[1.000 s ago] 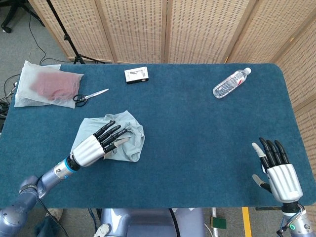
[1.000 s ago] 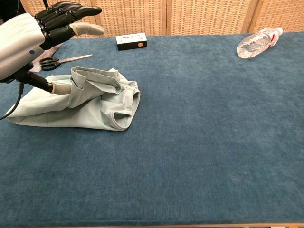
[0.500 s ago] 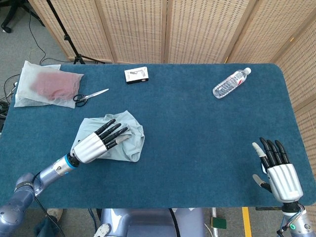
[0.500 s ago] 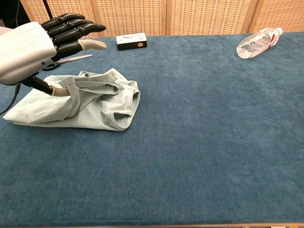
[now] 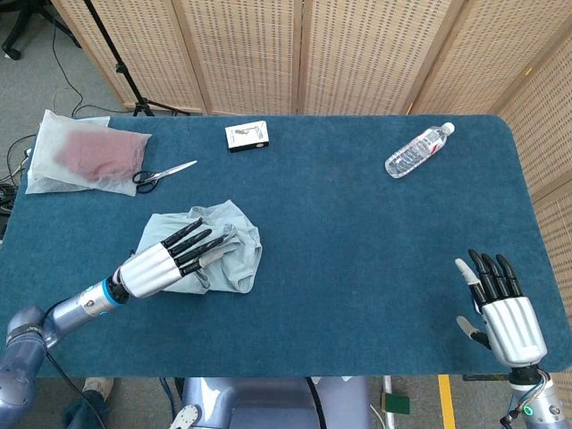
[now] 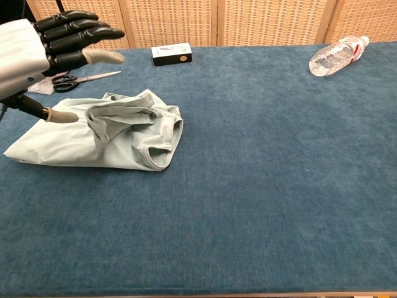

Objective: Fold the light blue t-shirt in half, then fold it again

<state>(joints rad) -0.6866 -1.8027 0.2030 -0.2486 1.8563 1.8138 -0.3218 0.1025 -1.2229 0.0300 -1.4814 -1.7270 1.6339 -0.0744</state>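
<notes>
My left hand hovers over the folded t-shirt, holding nothing.

The light blue t-shirt (image 6: pixel 93 139) lies in a rumpled bundle on the left half of the table (image 5: pixel 357 241), with a loose ridge of cloth standing on its top and the collar opening turned toward the table's middle. In the chest view its long axis runs left to right, nearly along the table's near edge. My left hand (image 5: pixel 165 259) is above the shirt's left part, fingers spread and pointing across it toward the middle; the thumb is just beside the ridge, and I cannot tell whether it touches. My right hand (image 5: pixel 500 308) is far on the other side, fingers apart and empty, so I judge the left one must make the coming fold.
</notes>
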